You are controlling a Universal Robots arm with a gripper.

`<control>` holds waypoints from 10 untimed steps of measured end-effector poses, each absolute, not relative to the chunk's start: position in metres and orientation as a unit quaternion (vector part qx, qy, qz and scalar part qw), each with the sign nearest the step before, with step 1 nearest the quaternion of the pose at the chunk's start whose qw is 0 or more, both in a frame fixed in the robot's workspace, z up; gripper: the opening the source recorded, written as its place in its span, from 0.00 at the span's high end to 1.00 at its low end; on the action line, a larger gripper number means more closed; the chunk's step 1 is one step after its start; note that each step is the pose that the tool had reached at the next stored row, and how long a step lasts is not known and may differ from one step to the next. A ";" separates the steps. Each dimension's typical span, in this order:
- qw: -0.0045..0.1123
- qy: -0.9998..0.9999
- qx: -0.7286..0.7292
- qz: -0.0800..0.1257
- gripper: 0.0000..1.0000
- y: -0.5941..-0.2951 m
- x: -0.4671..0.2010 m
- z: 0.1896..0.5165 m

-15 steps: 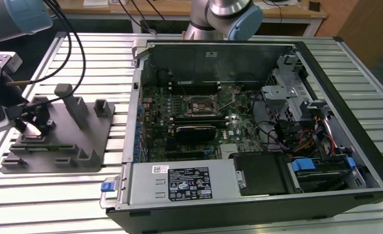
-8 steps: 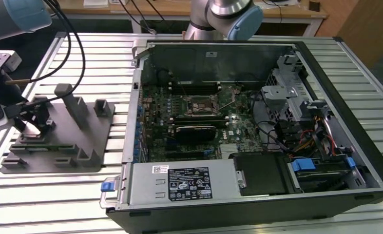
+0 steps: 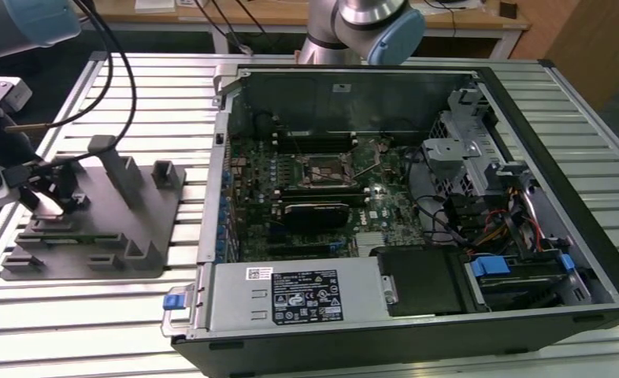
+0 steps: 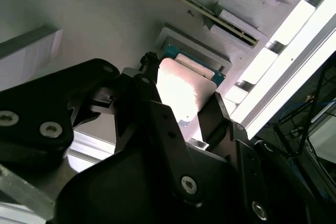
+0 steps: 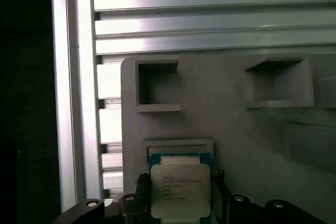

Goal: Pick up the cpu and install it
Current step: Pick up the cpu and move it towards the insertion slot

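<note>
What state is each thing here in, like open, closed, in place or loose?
cpu, lying flat in a recess of the grey holder block, metal plate up.
gripper, down at the cpu.
computer case, on its side, panel off, motherboard exposed.

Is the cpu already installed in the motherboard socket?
No: in the first wrist view the cpu sits in a recess of the grey holder.
</note>
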State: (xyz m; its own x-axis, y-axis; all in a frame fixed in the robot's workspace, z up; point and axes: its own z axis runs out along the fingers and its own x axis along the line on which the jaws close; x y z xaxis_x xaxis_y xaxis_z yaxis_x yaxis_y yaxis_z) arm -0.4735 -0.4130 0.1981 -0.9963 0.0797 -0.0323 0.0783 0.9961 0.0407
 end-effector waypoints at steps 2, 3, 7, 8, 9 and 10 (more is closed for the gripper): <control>0.017 0.999 0.040 0.020 0.45 -0.413 -0.474 0.201; 0.017 0.999 0.040 0.020 0.45 -0.413 -0.474 0.203; 0.017 0.999 0.040 0.020 0.45 -0.413 -0.474 0.209; 0.017 0.999 0.040 0.020 0.45 -0.413 -0.474 0.211; 0.017 0.999 0.040 0.020 0.45 -0.413 -0.474 0.213; 0.017 0.999 0.040 0.020 0.45 -0.413 -0.474 0.214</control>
State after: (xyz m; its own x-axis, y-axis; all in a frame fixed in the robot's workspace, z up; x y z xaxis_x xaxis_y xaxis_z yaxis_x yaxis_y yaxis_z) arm -0.4736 -0.4130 0.2143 -0.9963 0.0797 -0.0324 0.0784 0.9961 0.0408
